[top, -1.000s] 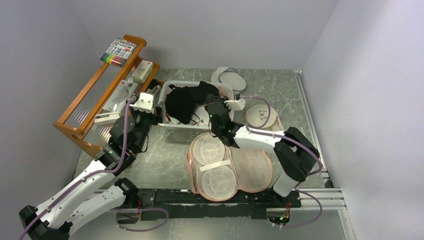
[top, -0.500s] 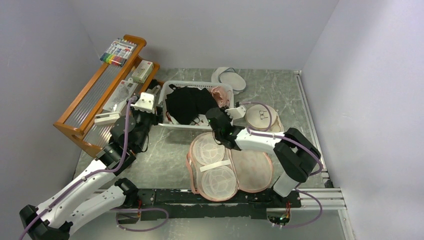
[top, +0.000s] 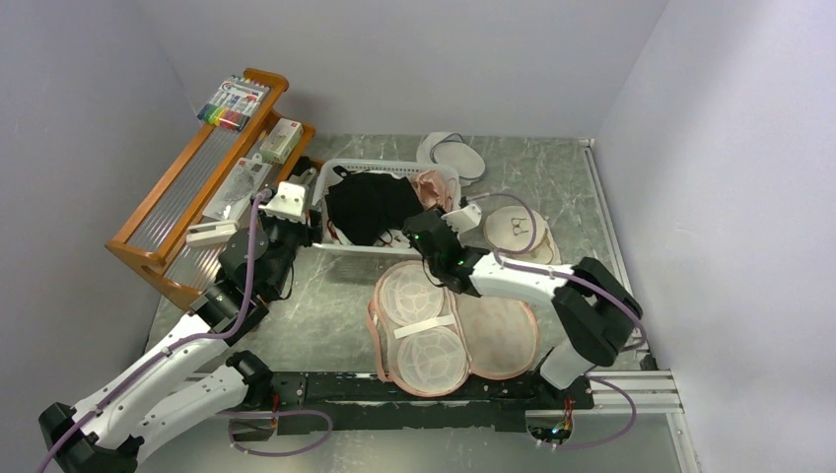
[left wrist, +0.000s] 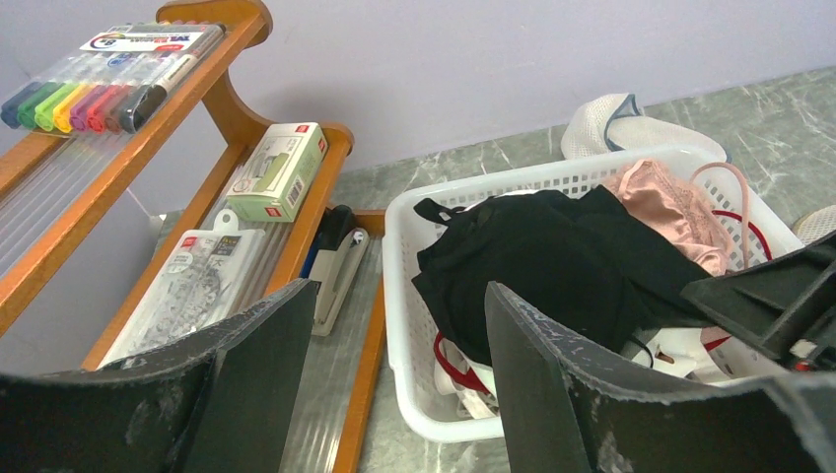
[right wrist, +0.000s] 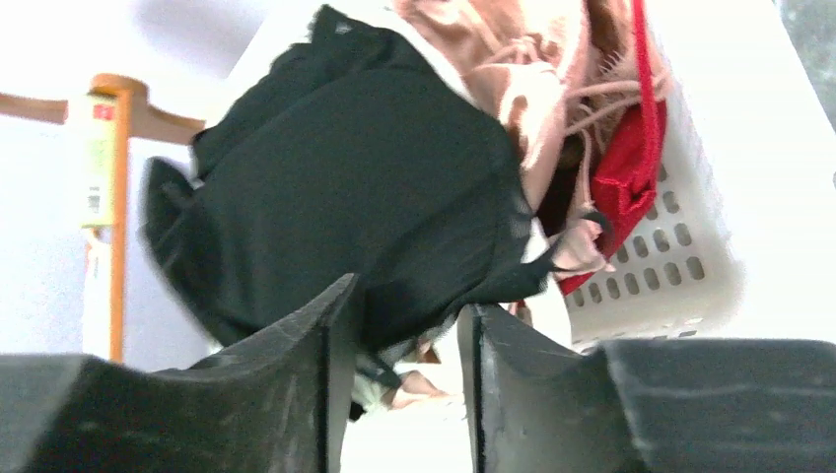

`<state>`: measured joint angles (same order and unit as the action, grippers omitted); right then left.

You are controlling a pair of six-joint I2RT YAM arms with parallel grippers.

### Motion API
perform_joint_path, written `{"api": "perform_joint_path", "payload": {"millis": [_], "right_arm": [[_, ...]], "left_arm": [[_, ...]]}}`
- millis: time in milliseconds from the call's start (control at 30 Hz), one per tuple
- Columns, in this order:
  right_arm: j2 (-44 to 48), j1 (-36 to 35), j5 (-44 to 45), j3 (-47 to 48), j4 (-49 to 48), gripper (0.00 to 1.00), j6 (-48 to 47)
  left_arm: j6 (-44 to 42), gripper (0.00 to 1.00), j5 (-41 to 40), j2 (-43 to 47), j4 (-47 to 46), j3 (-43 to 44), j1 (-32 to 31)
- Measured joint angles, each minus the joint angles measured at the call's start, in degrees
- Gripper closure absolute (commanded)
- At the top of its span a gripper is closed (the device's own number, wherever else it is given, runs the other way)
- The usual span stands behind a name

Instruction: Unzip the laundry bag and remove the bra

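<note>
Left gripper [left wrist: 399,291], toward the left edge, has its jaws wide apart and empty, facing the basket [top: 347,246]. The bra [top: 367,205], held above the basket a second ago, now lies slack inside it toward the far edge. The right gripper [right wrist: 404,296] has drawn back with jaws parted and holding nothing, the bra just beyond its tips. Laundry bag [top: 498,335] lies unzipped at the near edge, so removal looks done.

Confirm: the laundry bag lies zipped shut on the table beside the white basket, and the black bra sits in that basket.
Not shut: the top external view shows the laundry bag lying open, halves spread flat. It is on the table beside the white basket, and the black bra sits in that basket.
</note>
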<state>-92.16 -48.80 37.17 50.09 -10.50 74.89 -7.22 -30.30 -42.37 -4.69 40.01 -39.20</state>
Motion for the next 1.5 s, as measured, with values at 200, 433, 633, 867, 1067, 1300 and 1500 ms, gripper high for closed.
{"api": "perform_joint_path", "payload": {"millis": [200, 433, 633, 867, 1067, 1300, 1500], "right_arm": [[11.6, 0.0, -4.5, -4.9, 0.3, 0.35, -9.7], [27.6, 0.0, -8.9, -12.6, 6.1, 0.17, -31.5], [38.6, 1.6, -4.9, -18.9, 13.1, 0.04, -39.0], [43.2, 24.4, -11.0, -24.7, 20.6, 0.12, -34.9], [45.2, 32.4, -15.8, -29.4, 25.0, 0.20, -28.3], [44.3, 35.6, -18.8, -32.0, 23.9, 0.49, -26.0], [40.3, 38.4, -24.6, -34.1, 19.8, 0.57, -27.6]], "left_arm": [[0.3, 0.25, 0.3, 0.2, 0.1, 0.0, 0.0], [0.7, 0.24, 0.7, 1.0, 0.3, 0.0, 0.0], [0.8, 0.24, 0.7, 1.2, 0.3, 0.0, 0.0], [0.8, 0.24, 0.7, 0.8, 0.3, 0.0, 0.0], [0.8, 0.24, 0.7, 0.7, 0.4, 0.0, 0.0], [0.8, 0.24, 0.7, 0.7, 0.4, 0.0, 0.0], [0.8, 0.24, 0.7, 0.7, 0.4, 0.0, 0.0]]}}
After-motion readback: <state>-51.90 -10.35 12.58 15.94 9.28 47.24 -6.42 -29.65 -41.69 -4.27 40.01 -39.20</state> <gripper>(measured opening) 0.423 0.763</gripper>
